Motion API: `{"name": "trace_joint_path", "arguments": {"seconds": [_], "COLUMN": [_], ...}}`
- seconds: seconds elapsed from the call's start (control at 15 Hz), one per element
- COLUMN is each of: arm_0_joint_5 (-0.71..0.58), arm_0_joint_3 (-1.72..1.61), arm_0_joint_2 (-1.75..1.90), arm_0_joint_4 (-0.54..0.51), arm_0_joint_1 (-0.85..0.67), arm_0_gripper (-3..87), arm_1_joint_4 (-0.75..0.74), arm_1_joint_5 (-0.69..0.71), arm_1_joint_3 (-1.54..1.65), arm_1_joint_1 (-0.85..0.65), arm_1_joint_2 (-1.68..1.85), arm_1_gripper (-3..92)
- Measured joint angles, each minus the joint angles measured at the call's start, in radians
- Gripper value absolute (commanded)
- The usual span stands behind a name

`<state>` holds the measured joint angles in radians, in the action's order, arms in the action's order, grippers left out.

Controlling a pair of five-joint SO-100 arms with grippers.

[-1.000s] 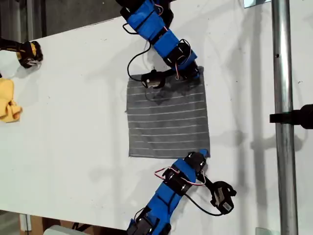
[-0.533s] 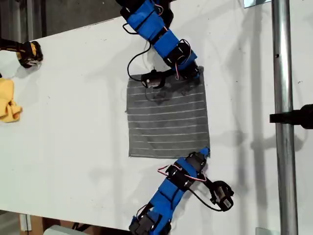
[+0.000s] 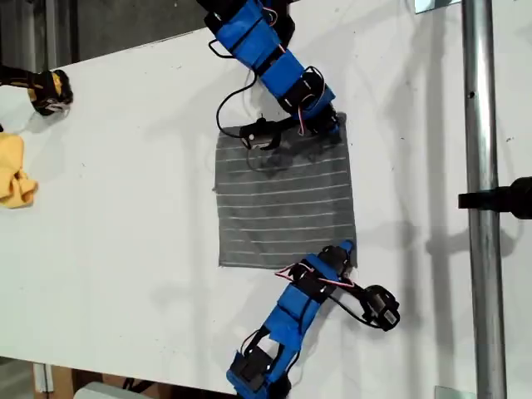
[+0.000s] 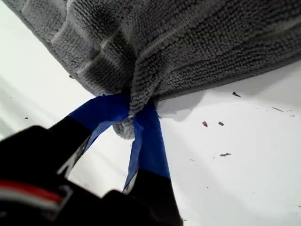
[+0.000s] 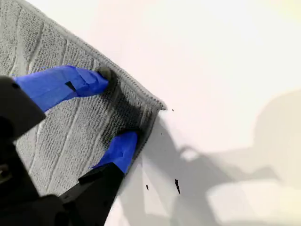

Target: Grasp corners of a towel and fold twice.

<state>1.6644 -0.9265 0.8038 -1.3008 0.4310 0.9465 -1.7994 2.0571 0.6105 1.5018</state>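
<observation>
one crumpled yellow cloth lies at the exterior view's left edge on the smooth white table, with a black and yellow tool just above it in that view. near the middle lies the towel, a dark grey, roughly square cloth of nubby looped weave with thin pale stripes running across it, spread mostly flat. it is rumpled into soft folds near its upper right corner as the exterior view shows it. my first gripper sits at that upper right corner. in the first wrist view its blue-taped fingers are pinched tight on a bunched tuft of the towel's corner, with the cloth gathered into a ridge between them and the edge raised off the table. my second gripper is at the towel's lower right corner in the exterior view. in the second wrist view it is spread apart, one blue fingertip resting on the ribbed cloth and the other at the hemmed edge, gripping nothing, with the squared corner tip lying flat just beyond them. further to the exterior view's right a shiny round metal pole runs from top to bottom, carrying a black clamp.
</observation>
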Motion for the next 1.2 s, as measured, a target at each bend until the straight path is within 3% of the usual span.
{"name": "trace_joint_path", "arguments": {"seconds": [0.27,0.47,0.73,0.93,1.2], "arm_0_joint_5": [0.046,0.055,-0.026,-0.054,-0.055], "arm_0_joint_3": [0.005,-0.003,-0.005,0.012,0.015], "arm_0_joint_2": [-0.023,-0.04,0.021,0.106,0.164], "arm_0_joint_4": [0.029,0.066,0.049,-0.008,0.011], "arm_0_joint_1": [0.0,-0.015,-0.026,0.02,0.104], "arm_0_gripper": [-1.4,-1.3,-1.3,-1.3,-1.3], "arm_1_joint_4": [0.0,-0.002,0.017,0.143,0.301], "arm_1_joint_5": [0.0,-0.005,-0.005,-0.009,-0.006], "arm_1_joint_3": [0.0,0.0,0.0,-0.12,-0.405], "arm_1_joint_1": [0.005,0.009,0.017,0.064,0.147], "arm_1_joint_2": [0.0,0.0,0.025,0.034,-0.084], "arm_1_gripper": [-0.1,-0.1,-0.1,-0.1,-0.1]}}
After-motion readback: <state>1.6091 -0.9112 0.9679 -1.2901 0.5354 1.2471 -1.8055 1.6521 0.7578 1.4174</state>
